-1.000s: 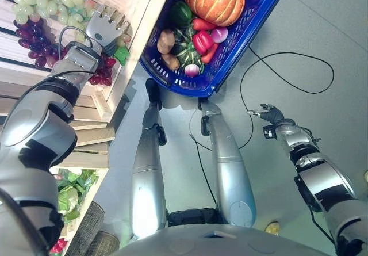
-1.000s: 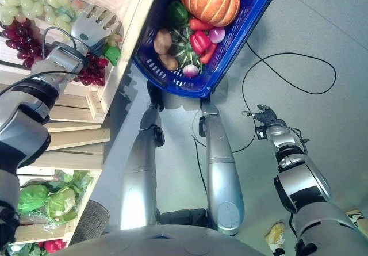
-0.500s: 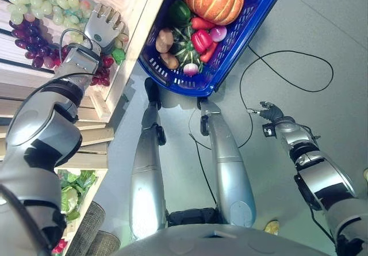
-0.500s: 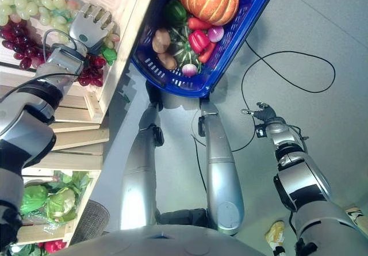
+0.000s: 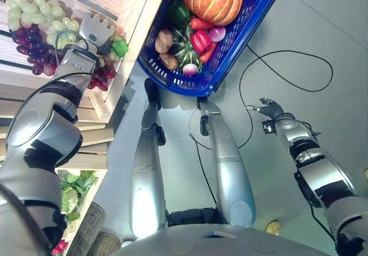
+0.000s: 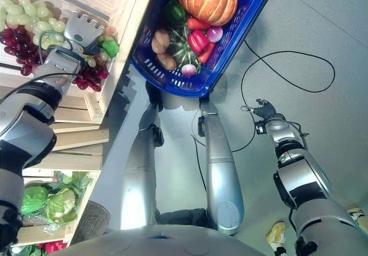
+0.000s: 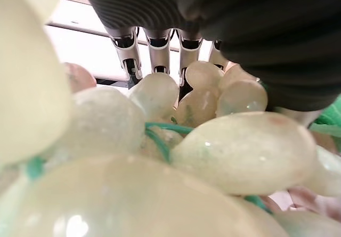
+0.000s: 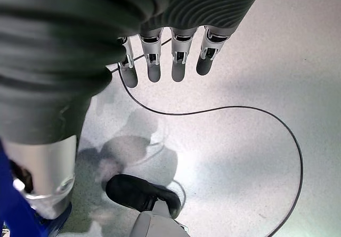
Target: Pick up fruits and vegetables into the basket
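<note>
Left robot hand (image 5: 95, 27) is closing around the green grapes (image 5: 31, 13) in the wooden crate (image 5: 127, 34) at far left, fingers half closed, likely to move them toward the blue basket (image 5: 248, 23); right robot hand (image 5: 270, 110) is hanging relaxed, holding nothing.

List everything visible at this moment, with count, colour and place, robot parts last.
basket: one, blue, on the floor beside the crate
pumpkin: one, orange, in the basket
peppers: red and green, in the basket
potatoes: two, brown, in the basket
green grapes: one bunch, in the wooden crate
purple grapes: dark bunches, in the crate
leafy greens: lower shelf
left hand: on the green grapes
right hand: over the floor, fingers relaxed
</note>
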`<state>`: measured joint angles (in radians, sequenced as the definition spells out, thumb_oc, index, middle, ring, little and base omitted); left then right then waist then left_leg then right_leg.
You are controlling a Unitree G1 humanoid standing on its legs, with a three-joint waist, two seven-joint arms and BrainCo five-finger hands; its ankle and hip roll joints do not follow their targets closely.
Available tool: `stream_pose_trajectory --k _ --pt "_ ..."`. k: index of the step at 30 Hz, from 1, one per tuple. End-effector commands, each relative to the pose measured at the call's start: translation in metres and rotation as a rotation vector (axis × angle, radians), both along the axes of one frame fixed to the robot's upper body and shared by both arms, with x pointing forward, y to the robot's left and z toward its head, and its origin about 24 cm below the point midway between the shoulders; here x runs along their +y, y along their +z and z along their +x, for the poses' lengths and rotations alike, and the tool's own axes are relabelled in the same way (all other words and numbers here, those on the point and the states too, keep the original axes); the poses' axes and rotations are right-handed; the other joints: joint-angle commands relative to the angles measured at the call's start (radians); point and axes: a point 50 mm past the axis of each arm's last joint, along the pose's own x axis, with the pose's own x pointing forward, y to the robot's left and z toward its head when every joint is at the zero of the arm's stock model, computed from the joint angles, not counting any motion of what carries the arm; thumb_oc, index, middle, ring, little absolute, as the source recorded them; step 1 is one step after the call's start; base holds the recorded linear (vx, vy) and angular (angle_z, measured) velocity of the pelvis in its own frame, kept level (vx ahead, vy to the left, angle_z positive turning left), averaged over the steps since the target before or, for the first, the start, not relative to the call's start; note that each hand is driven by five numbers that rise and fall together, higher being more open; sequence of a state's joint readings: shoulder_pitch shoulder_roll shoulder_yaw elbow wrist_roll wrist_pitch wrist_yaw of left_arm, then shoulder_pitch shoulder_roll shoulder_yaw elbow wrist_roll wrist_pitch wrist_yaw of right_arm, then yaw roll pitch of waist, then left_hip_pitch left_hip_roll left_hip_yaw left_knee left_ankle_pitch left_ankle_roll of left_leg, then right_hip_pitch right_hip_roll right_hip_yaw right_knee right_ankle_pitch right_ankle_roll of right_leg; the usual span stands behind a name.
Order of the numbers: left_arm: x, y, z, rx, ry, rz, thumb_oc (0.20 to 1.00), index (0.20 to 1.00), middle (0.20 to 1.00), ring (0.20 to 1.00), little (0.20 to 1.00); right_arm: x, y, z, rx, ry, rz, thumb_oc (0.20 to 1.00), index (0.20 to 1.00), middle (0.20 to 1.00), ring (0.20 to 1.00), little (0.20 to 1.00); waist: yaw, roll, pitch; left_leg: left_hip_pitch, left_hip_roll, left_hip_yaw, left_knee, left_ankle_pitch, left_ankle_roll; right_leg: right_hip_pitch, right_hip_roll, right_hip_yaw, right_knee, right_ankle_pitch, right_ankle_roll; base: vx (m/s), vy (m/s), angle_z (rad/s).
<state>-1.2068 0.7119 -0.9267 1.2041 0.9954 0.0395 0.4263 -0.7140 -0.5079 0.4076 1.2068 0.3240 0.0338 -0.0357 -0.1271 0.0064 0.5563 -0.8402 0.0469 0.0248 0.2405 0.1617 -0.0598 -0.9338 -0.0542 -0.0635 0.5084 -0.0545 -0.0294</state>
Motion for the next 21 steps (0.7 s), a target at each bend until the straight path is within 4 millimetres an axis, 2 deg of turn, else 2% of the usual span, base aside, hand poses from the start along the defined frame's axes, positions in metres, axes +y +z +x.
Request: stream_pose_trajectory --k 1,5,8,14,21 --pt "0.06 -0.022 -0.022 0.027 0.282 -0.145 0.2 0.2 0.2 0.2 0.2 -0.027 -0.01 -0.02 0.064 -0.053 -0.048 1.0 1.0 1.0 1.0 1.0 0.017 -0.013 -0.036 -0.003 -0.029 0.011 0.106 -0.119 -0.002 0.067 -0.001 0.013 -0.191 0.123 0.101 0.0 0.0 0.0" --pt "0.061 -0.016 -0.022 -0.105 0.261 -0.519 0.2 0.2 0.2 0.2 0.2 -0.025 -0.013 -0.021 0.068 -0.051 -0.042 1.0 1.0 1.0 1.0 1.0 0.022 -0.014 -0.036 0.002 -0.03 0.008 0.104 -0.117 -0.003 0.075 0.0 0.014 -0.19 0.12 0.1 0.0 0.0 0.0" --pt "0.061 -0.004 -0.021 -0.256 0.212 -0.887 0.2 0.2 0.2 0.2 0.2 -0.024 -0.017 -0.023 0.073 -0.053 -0.035 1.0 1.0 1.0 1.0 1.0 0.027 -0.016 -0.036 0.013 -0.03 0.006 0.097 -0.115 -0.001 0.086 0.003 0.013 -0.19 0.115 0.099 0.0 -0.037 0.02" --pt "0.059 0.03 -0.021 -0.472 -0.054 -1.55 0.2 0.2 0.2 0.2 0.2 -0.019 -0.028 -0.031 0.076 -0.052 -0.01 1.0 1.0 1.0 1.0 1.0 0.034 -0.023 -0.036 0.036 -0.03 0.001 0.088 -0.121 0.001 0.106 0.005 0.005 -0.184 0.099 0.097 0.01 -0.052 0.02" --pt "0.058 0.043 -0.024 -0.59 -0.357 -2.037 0.2 0.2 0.2 0.2 0.2 -0.009 -0.039 -0.036 0.085 -0.046 0.012 1.0 1.0 1.0 1.0 1.0 0.039 -0.029 -0.036 0.062 -0.031 -0.004 0.086 -0.132 0.0 0.13 0.004 -0.005 -0.178 0.085 0.094 0.01 -0.047 0.04"
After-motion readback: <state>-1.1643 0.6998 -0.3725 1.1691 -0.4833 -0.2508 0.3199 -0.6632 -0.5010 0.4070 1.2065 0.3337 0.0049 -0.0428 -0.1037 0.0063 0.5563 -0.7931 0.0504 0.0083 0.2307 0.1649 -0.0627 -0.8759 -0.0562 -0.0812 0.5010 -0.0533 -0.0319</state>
